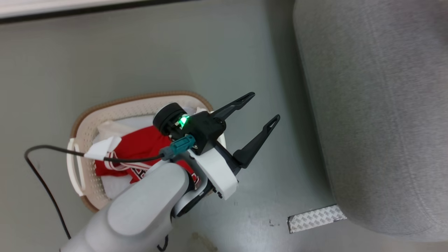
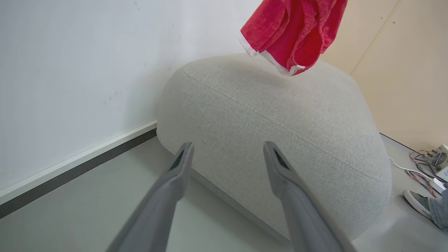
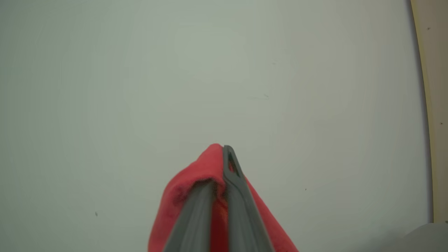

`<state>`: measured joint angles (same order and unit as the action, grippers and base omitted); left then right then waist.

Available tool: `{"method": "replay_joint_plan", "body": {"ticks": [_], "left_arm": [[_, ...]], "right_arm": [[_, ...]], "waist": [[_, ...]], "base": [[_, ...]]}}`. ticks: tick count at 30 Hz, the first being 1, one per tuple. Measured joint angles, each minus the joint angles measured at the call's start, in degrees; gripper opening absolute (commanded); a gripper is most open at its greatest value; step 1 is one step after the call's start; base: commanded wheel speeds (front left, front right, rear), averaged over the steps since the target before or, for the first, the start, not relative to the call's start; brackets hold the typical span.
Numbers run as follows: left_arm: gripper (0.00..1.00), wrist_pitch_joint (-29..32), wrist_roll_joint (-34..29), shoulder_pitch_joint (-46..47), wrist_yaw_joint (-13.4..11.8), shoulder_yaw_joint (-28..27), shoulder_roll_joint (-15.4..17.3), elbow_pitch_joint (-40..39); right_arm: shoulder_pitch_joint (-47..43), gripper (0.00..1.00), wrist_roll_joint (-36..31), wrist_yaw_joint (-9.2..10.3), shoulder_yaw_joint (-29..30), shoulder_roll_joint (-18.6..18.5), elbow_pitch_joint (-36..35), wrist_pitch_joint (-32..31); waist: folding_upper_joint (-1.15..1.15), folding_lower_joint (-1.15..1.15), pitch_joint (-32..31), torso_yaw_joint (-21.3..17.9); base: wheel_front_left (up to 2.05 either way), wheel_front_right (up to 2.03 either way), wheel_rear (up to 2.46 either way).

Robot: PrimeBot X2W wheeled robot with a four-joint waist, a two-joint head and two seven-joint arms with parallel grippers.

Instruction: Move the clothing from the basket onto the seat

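Red clothing [image 1: 140,148] with white trim and lettering lies in the cream basket [image 1: 85,136] on the floor. My left gripper [image 1: 266,106] hovers open beside the basket's right end, its fingers pointing toward the grey seat [image 1: 378,112]. In the left wrist view the open left gripper [image 2: 227,148] faces the seat [image 2: 280,140], and a red garment [image 2: 297,31] with white trim hangs above the seat's top. My right gripper [image 3: 220,154] is shut on that red garment [image 3: 182,196], which drapes around its fingers in front of a pale wall.
A white sheet [image 1: 115,183] lies under the clothing in the basket. A black cable [image 1: 45,182] runs across the floor at the left. A strip of patterned tape [image 1: 315,218] marks the floor by the seat. A person's shoe [image 2: 418,203] and wires [image 2: 425,162] sit right of the seat.
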<state>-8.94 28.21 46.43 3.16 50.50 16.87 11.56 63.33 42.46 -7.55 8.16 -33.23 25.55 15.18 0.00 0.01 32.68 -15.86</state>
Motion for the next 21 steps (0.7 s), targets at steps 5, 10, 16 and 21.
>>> {"method": "replay_joint_plan", "body": {"ticks": [5,10,16,21], "left_arm": [[1.00,0.30,-0.49,1.02,-0.18,0.14,-0.13,-0.46],[1.00,0.02,-0.49,1.20,-0.48,0.08,-0.16,-0.27],[1.00,-0.25,-0.40,1.18,-0.71,0.01,-0.15,-0.05],[1.00,-0.68,0.16,1.16,-1.21,-0.18,-0.35,0.18]], "right_arm": [[2.19,0.00,-3.04,0.00,-0.02,0.14,5.27,0.00],[1.75,0.00,-3.05,0.00,-6.33,0.54,13.33,-0.64],[0.19,0.00,-3.63,0.00,-15.52,-0.59,24.17,-10.02],[0.92,0.45,-4.63,0.00,-21.32,-2.05,30.04,-18.33]], "waist": [[0.00,0.00,3.45,1.71],[0.00,0.00,5.18,2.90],[0.00,-0.01,5.43,3.14],[0.00,-0.01,4.99,3.46]], "base": [[0.00,0.00,0.00],[0.00,0.00,0.00],[0.00,0.00,0.00],[0.00,0.00,0.00]]}}
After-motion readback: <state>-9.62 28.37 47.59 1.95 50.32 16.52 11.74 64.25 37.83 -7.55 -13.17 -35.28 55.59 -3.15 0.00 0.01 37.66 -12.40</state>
